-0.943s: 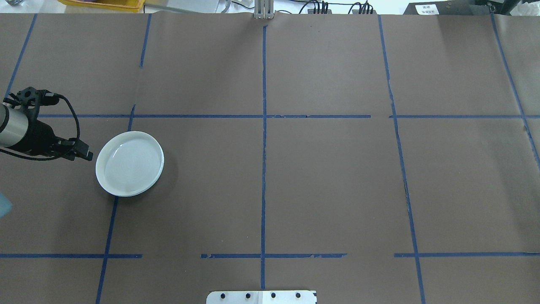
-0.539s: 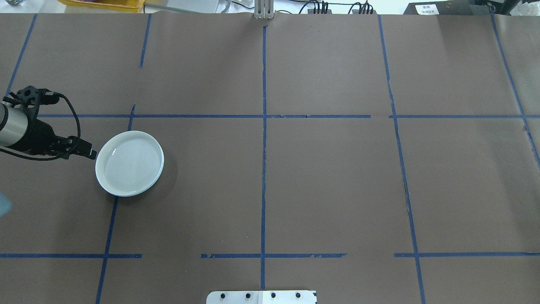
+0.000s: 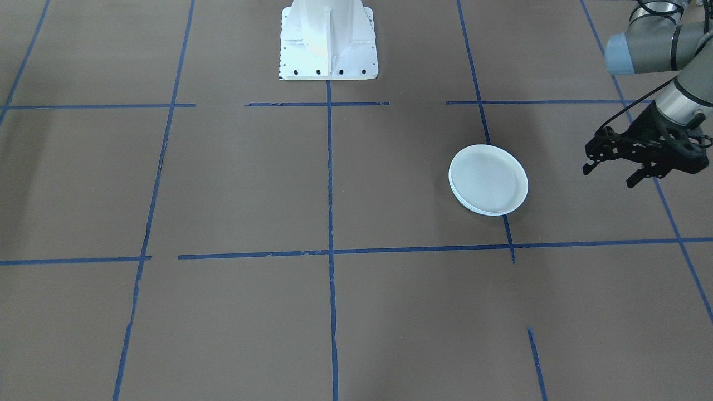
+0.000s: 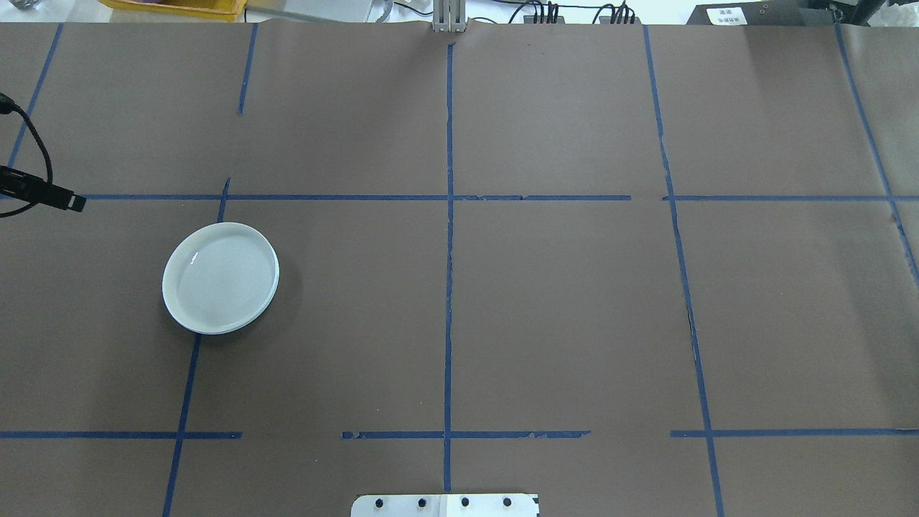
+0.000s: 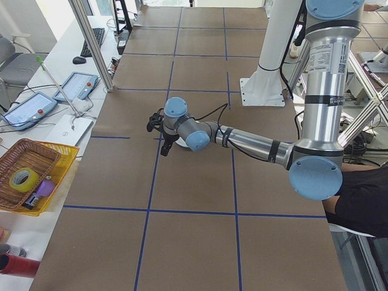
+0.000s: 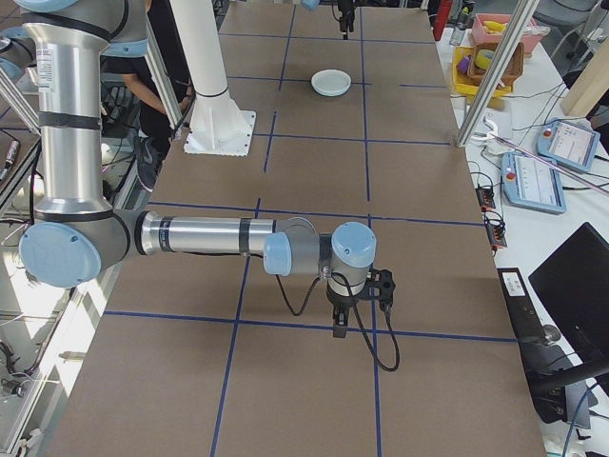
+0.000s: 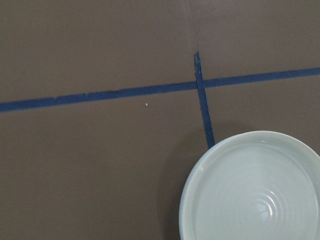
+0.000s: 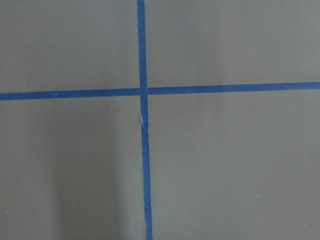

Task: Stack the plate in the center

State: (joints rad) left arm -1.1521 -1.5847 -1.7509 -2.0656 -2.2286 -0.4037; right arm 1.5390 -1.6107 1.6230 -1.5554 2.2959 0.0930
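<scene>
A low stack of pale round plates (image 4: 220, 278) (image 3: 488, 179) lies on the brown table, left of the middle and across a blue tape line. The top plate (image 7: 255, 190) shows concentric ripples in the left wrist view. Further rims show under it, but I cannot make out a smooth pale-blue plate. My left gripper (image 3: 608, 177) hangs open and empty, well clear of the stack on its outer side. Overhead, only one of its fingertips (image 4: 72, 202) shows at the left edge. My right gripper (image 6: 360, 305) points down over a tape crossing far from the plates. I cannot tell whether it is open or shut.
Blue tape lines (image 4: 449, 251) divide the brown table cover into squares. The white robot pedestal (image 3: 327, 39) stands at the robot's side. Off the table's left end sit a yellow basket (image 5: 30, 176) and tablets (image 5: 76, 86). A person's dark sleeve (image 5: 364, 206) shows beside the robot.
My left gripper has drawn back from the plate stack's rim, moving left and toward the far side until it is almost out of the overhead view. The plates have not moved.
</scene>
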